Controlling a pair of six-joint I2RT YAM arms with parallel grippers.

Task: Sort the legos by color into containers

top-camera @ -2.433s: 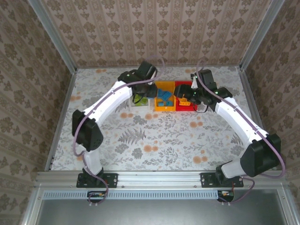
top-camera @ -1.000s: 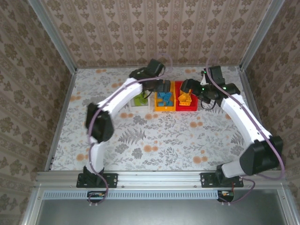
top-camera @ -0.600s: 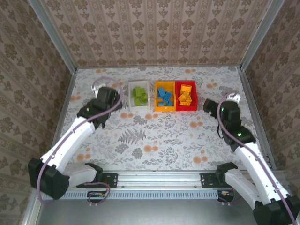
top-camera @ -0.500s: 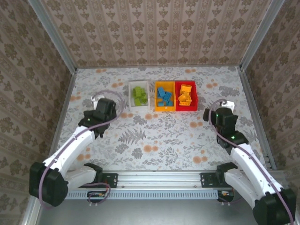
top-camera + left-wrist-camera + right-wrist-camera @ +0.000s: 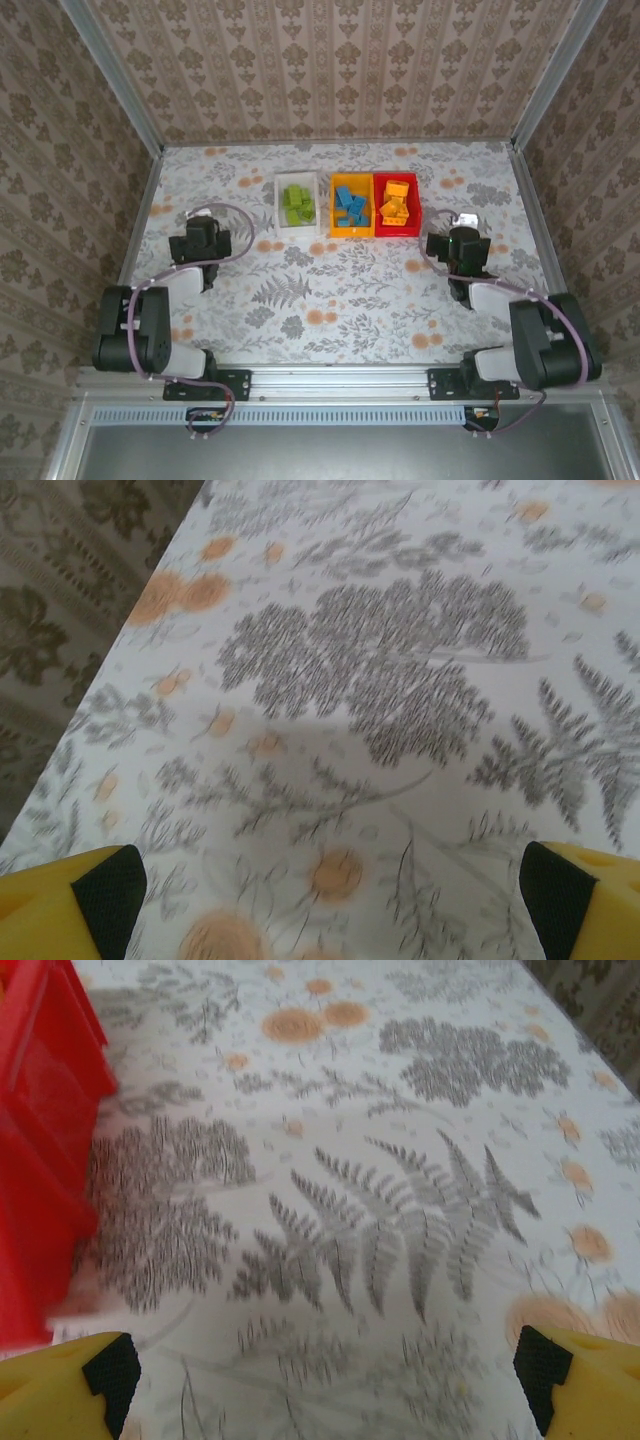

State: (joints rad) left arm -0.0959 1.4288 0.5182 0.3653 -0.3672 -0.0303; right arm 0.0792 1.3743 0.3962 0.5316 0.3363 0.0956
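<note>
Three containers stand side by side at the back middle of the table. The white bin (image 5: 279, 206) holds lime green legos (image 5: 297, 203). In the yellow-orange bin (image 5: 334, 212) lie blue legos (image 5: 351, 207), and orange legos (image 5: 396, 204) are in the red bin (image 5: 416, 212). My left gripper (image 5: 200, 238) rests low at the left, well clear of the bins. In the left wrist view the left gripper (image 5: 330, 905) is open over bare cloth. My right gripper (image 5: 455, 243) sits low at the right, open (image 5: 325, 1380) and empty, with the red bin's wall (image 5: 40, 1160) at its left.
A floral tablecloth (image 5: 340, 290) covers the table. Metal frame rails and wallpapered walls (image 5: 330, 70) close it in on three sides. Both arms are folded back near their bases at the near edge.
Both arms have drawn back from the bins toward the near edge and folded down low. Both grippers have opened wide and are empty.
</note>
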